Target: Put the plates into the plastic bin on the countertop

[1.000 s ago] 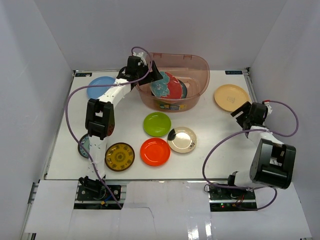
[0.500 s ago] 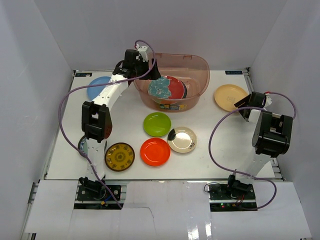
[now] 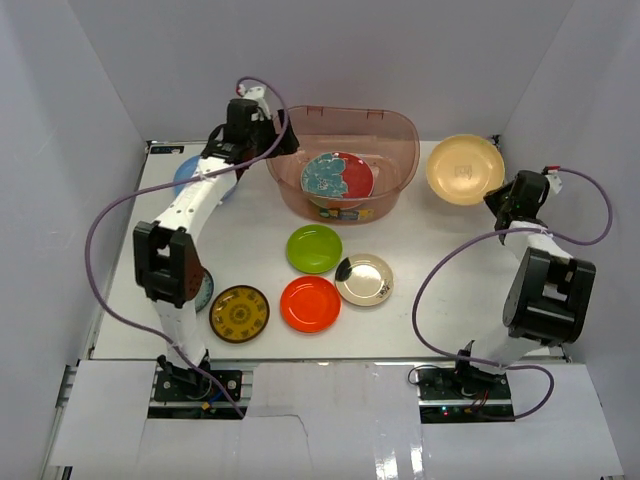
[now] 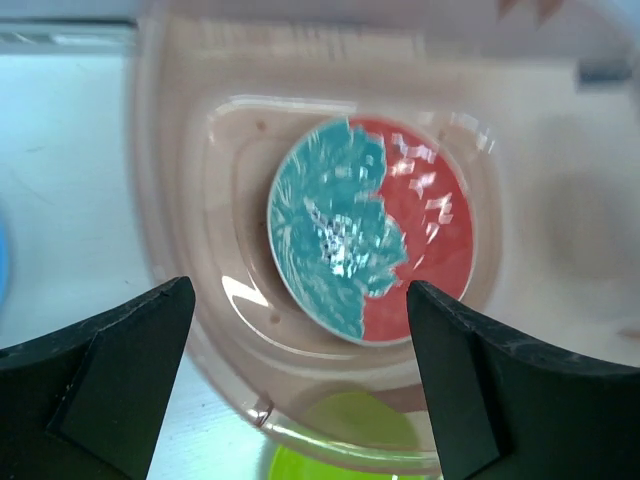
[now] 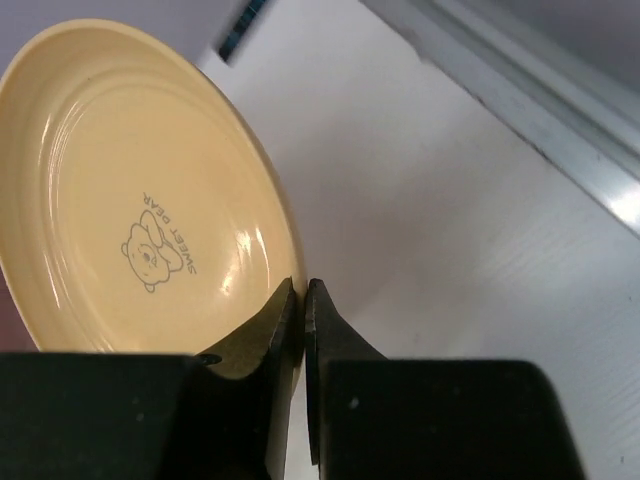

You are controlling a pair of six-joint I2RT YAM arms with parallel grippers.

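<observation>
1. The right claw (image 5: 303, 292) is pinching the tan plate (image 5: 140, 200) by its rim, holding it tilted above the table's (image 3: 440, 280) far right.
2. The left claw (image 4: 300, 295) is hanging wide open over the bin (image 3: 345, 110), where a red-and-teal plate (image 4: 370, 240) is lying.
3. Next, I'd say, the tan plate needs carrying left over the bin's rim before release.

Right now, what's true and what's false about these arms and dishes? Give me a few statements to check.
1. The right fingers pinch the yellow plate's rim. True.
2. The left fingers are clamped on a plate. False: they stand open, empty, above the plastic bin.
3. The green plate lies in the bin. False: it lies on the countertop, in front of the bin.
4. A red-and-teal plate lies inside the bin. True.
</observation>
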